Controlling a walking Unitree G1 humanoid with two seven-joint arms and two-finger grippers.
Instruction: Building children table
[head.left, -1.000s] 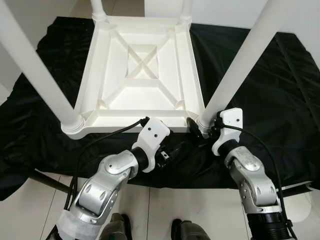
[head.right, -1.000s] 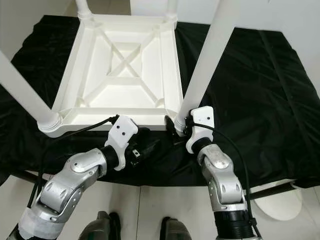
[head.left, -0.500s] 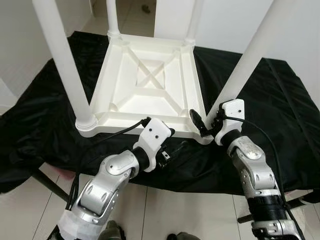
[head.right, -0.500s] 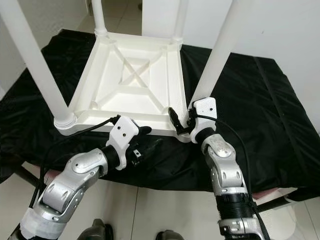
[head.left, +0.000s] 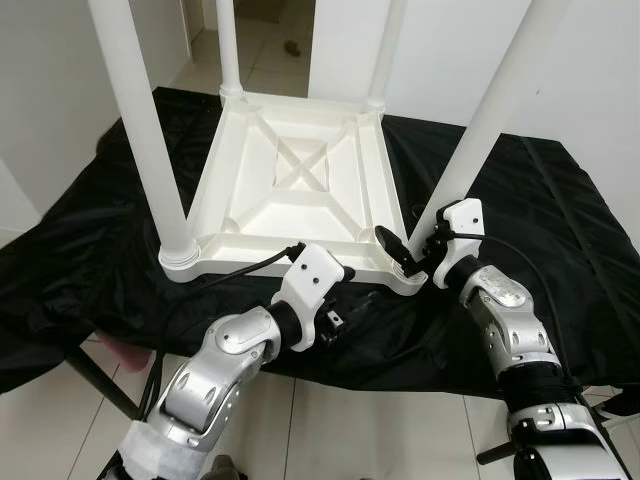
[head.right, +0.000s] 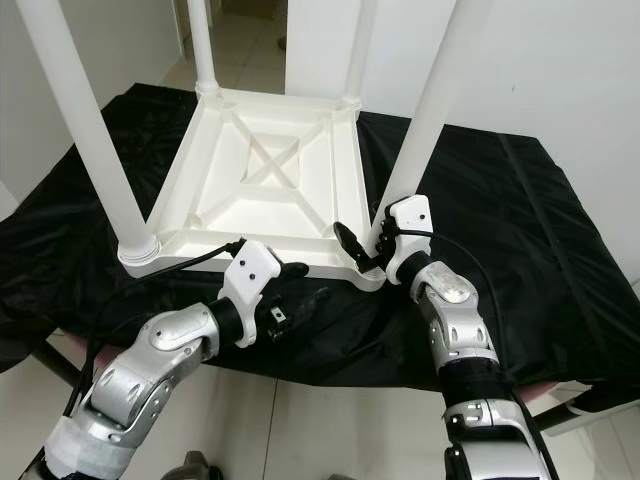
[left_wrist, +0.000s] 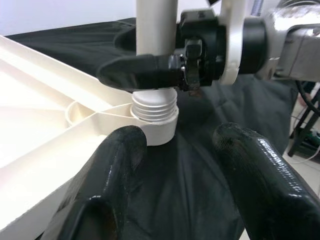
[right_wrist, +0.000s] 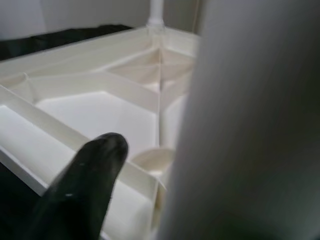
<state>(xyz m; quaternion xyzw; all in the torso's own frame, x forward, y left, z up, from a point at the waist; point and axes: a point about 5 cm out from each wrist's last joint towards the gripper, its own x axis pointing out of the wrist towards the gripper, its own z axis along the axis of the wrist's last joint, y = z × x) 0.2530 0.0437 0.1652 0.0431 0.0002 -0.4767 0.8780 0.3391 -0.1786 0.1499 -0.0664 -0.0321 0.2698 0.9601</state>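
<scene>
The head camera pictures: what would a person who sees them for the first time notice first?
First comes the white table, lying upside down on a black cloth, its four legs pointing up. Next, the right pincer stands open around the near right leg just above its threaded base. The left pincer waits open in front of the same corner, over the cloth.

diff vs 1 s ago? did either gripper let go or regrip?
Mostly the camera rose and pulled back, so more of the legs shows. The right gripper stays at the base of the near-right leg, one finger now sticking out over the upturned table top. The left gripper still hovers open over the black cloth.
</scene>
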